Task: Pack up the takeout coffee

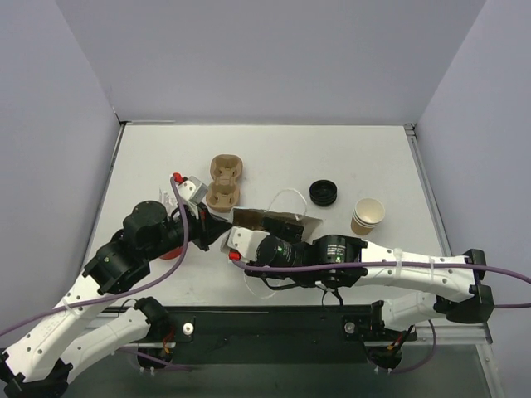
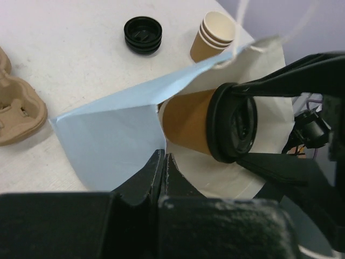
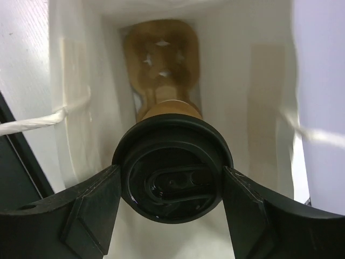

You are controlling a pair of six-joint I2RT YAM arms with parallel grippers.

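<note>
So the blue bag is standing upright with its mouth facing up. The left gripper has its fingers pressed together right at the bag's lip, bottom centre of the left wrist view. My guess is it's pinning the edge so the mouth gapes, though I can't actually see paper between the fingers.

The right gripper is clamped on the brown cup around its black lid. The cup is tipped sideways with its bottom pointing into the bag. It sits right in the mouth, centre-right of that view.

The right wrist view looks down the bag. There's a pulp tray at the far end, straight ahead of the cup, so that's probably the target.
</note>
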